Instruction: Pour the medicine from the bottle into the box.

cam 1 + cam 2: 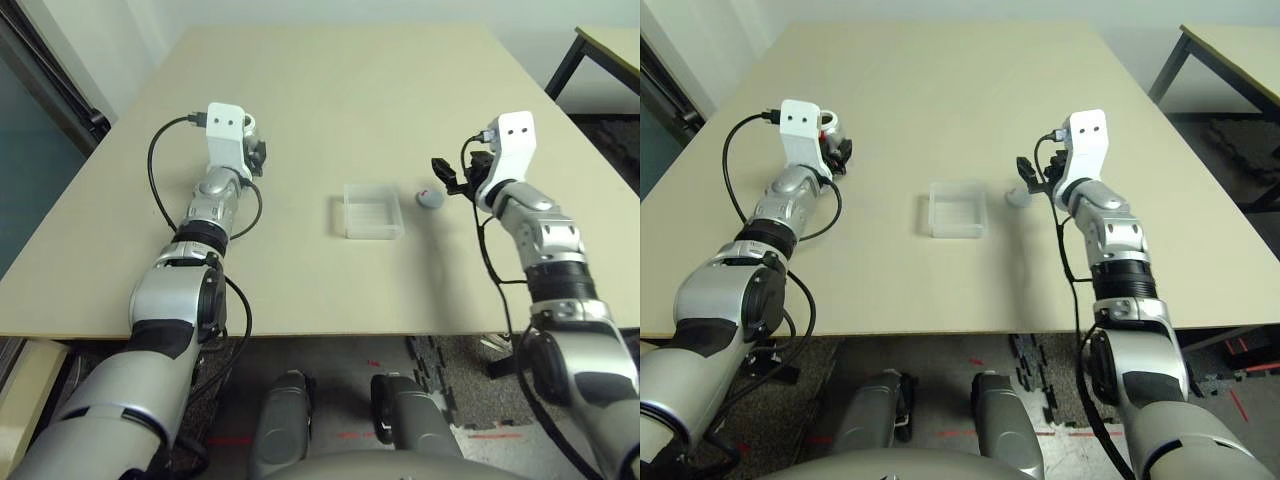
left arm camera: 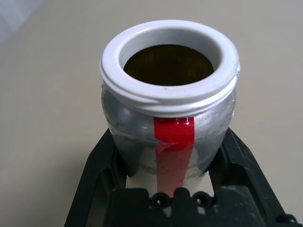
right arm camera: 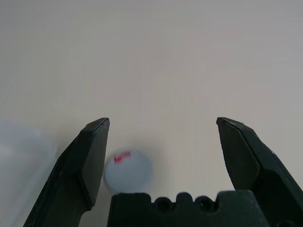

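I see the big tan table (image 1: pixel 350 110) from the head camera, with both arms held out over it. The left gripper (image 2: pixel 170 156) is out on the left side, and from up there I can only catch a small bit of the bottle (image 2: pixel 168 104) past the white wrist block. My left wrist camera shows it up close: the two black fingers (image 2: pixel 102 161) are closed tight on the bottle's sides. The bottle is shiny silver with a red strip running down it, a thick white rim on top, and a dark round mouth. It is open, with no lid on. Inside looks dark brown, and I cannot tell what is in there.

The right gripper (image 3: pixel 163 156) hangs on the right side with its fingers spread wide and nothing between them.

The box (image 1: pixel 373 211) sits near the middle of the table, clear plastic and square. I cannot see anything in it.

The cap (image 1: pixel 430 198) lies on the table just right of the box, small, round and grey with a red mark. My right wrist camera shows it under the open fingers.
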